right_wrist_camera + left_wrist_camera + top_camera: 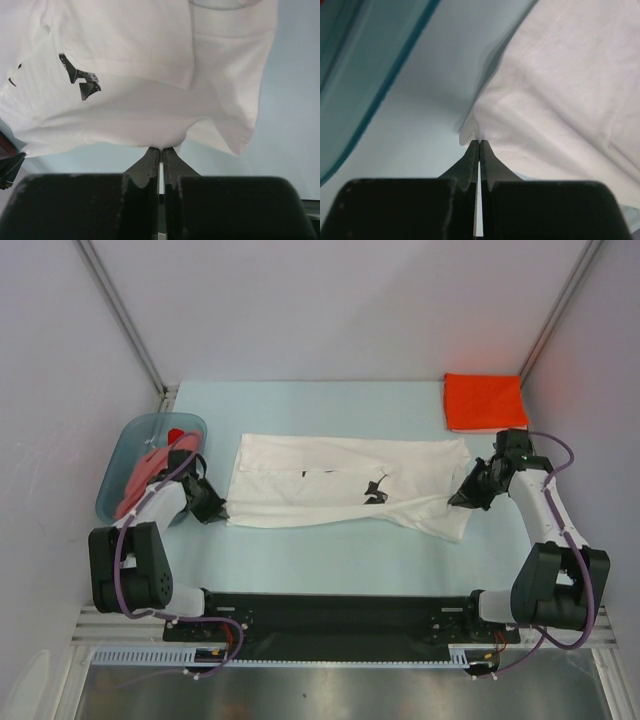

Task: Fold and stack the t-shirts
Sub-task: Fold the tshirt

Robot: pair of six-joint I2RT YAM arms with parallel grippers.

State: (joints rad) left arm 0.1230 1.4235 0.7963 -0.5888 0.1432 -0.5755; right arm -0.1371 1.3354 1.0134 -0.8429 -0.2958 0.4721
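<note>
Two arms rise from their bases at the near edge of a pale blue table (330,560), one reaching in from each side. The left gripper (479,142) has its jaws pressed together on the near left corner of the white tee (340,490), with a small fold of hem caught between the tips. On the other side, the right gripper (161,149) is closed just as narrowly on the tee's right edge, where the cloth gathers down into the tips.

The white tee lies between the two grippers as a long flat band across the middle of the table, running left to right. Small black prints (375,492) show near its centre, and its near right corner sags toward the front edge. The right wrist view shows one layer folded over another at that end.

Just beyond the left gripper, at the table's left edge, sits a blue-grey basin (113,480). Pink and red tees (152,462) are bunched inside it, and the left arm's cable crosses in front.

In the far right corner lies the orange tee (484,401), folded into a neat rectangle. It sits beyond the white tee's right end and apart from it.
</note>
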